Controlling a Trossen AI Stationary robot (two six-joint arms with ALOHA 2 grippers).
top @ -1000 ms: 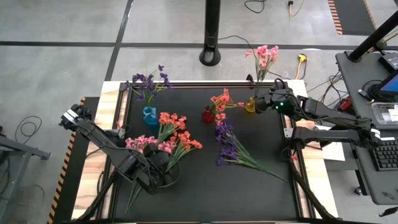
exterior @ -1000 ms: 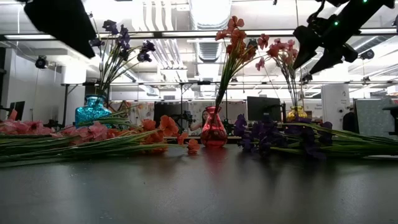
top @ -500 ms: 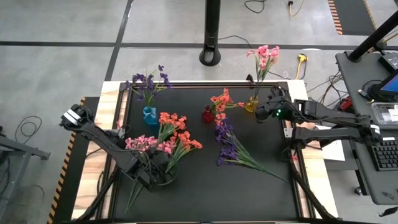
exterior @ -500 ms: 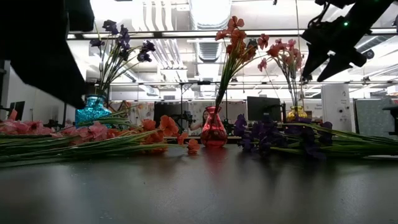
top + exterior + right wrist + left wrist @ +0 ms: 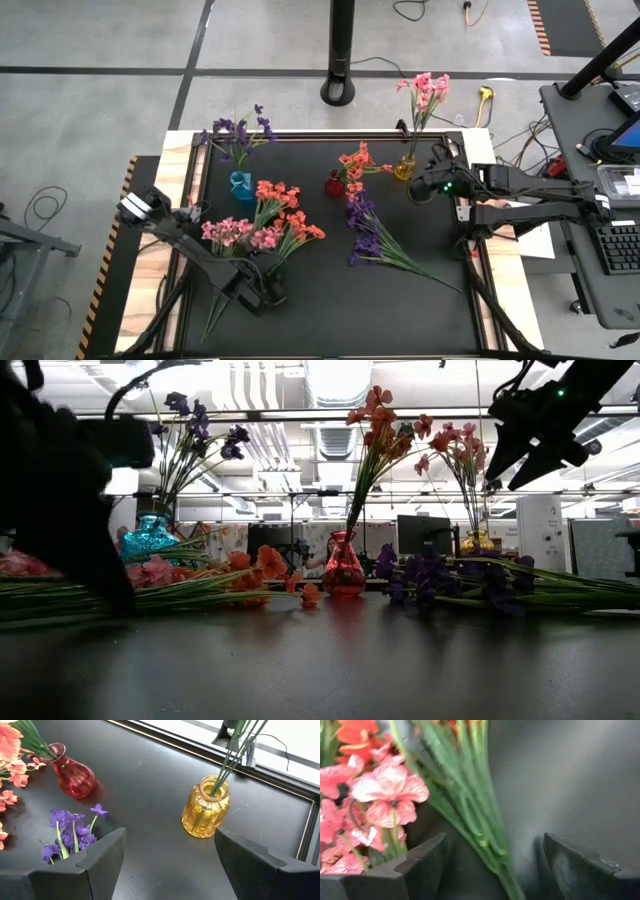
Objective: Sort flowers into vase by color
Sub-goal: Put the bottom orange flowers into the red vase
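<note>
- Black tabletop point(image 5: 420, 300) w/ three vases along the back: blue vase point(image 5: 241, 185) holding purple, red vase point(image 5: 334, 184) holding coral, yellow vase point(image 5: 403, 168) holding pink.
- Change over the last sec: my left gripper point(image 5: 262, 296) slid down the loose pile toward the stem ends and dropped low; right gripper point(image 5: 424, 186) backed off the yellow vase. I read that as pink sprig delivered, next pick starting.
- Left jaws wide open, nothing held yet; green stems point(image 5: 470, 820) run between the fingers, pink flowers point(image 5: 385, 795) just beside.
- Right jaws open too, empty, hovering near the yellow vase.
- Still loose on the table: pink/coral bunch point(image 5: 265, 230), purple bunch point(image 5: 368, 235).
</note>
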